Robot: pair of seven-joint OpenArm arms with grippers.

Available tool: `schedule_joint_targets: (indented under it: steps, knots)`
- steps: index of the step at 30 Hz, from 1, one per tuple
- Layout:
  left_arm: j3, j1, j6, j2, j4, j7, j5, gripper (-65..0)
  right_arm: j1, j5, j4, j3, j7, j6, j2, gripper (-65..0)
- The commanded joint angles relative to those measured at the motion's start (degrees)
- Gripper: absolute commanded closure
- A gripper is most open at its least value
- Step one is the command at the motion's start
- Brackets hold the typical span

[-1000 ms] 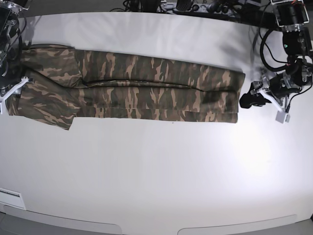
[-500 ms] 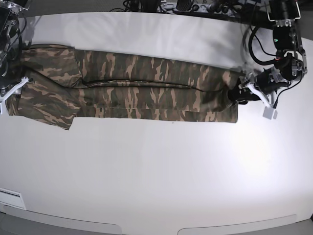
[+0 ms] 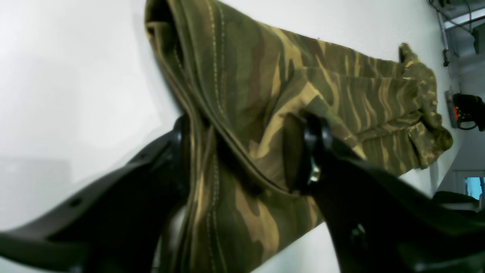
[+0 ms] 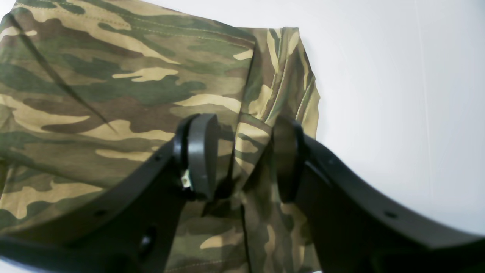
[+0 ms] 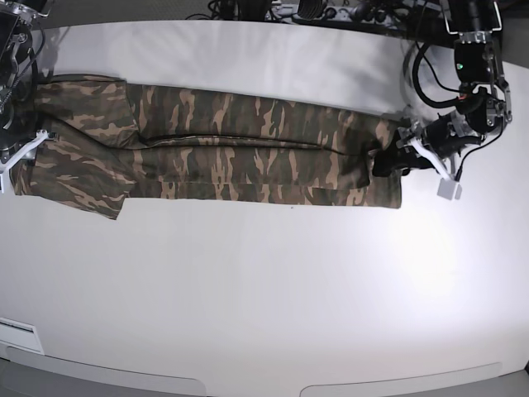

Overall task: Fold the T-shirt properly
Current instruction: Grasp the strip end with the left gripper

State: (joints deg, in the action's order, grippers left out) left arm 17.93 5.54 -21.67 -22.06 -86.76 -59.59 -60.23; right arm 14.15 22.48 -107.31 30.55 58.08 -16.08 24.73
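Note:
The camouflage T-shirt (image 5: pixel 231 153) lies folded into a long strip across the far half of the white table (image 5: pixel 264 281). My left gripper (image 5: pixel 387 161) is at the strip's right end. In the left wrist view its jaws (image 3: pixel 235 159) stand open on either side of the bunched hem of the T-shirt (image 3: pixel 246 76), one finger against the cloth. My right gripper (image 5: pixel 31 145) is at the strip's left end. In the right wrist view it (image 4: pixel 242 155) is open, straddling a raised fold of the T-shirt (image 4: pixel 113 94) near the sleeve edge.
Cables and equipment (image 5: pixel 331 12) line the table's back edge. A small white label (image 5: pixel 16 335) sits at the front left corner. Bare white tabletop stretches in front of the shirt.
My left arm has slid leftward from over the bare table onto the shirt's right end, nudging the hem inward, and its jaws have narrowed a little. The right arm has not moved.

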Motion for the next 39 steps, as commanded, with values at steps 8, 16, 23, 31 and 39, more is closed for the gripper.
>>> schedule_joint_targets:
  steps: [8,16,23,31,39]
  knots:
    - [-0.26,-1.75,-0.55,-0.63,-0.22,-2.27,-1.2,-30.7,-0.5,-0.02,-1.07,0.59,-0.9,0.02,1.16,-27.5]
    - [-0.31,-1.75,-2.73,-0.63,-0.22,-3.89,-4.63,-10.1,-0.5,-0.02,-1.07,0.59,-0.9,0.02,1.16,-27.5]
    - [0.2,-1.81,-2.78,-0.96,-0.24,-3.02,-2.82,0.0,-0.52,0.28,-1.07,0.59,-1.07,0.0,1.16,-27.4]
    - [3.87,-4.48,-2.75,-1.05,-0.24,-3.06,-1.25,0.0,-0.5,15.41,-1.07,0.59,-1.01,-11.43,2.6,0.0]
    - [5.11,-5.07,-2.75,-2.21,-0.24,-3.45,-1.38,0.0,-0.48,17.77,3.34,-0.17,-2.73,-14.1,1.57,0.0]
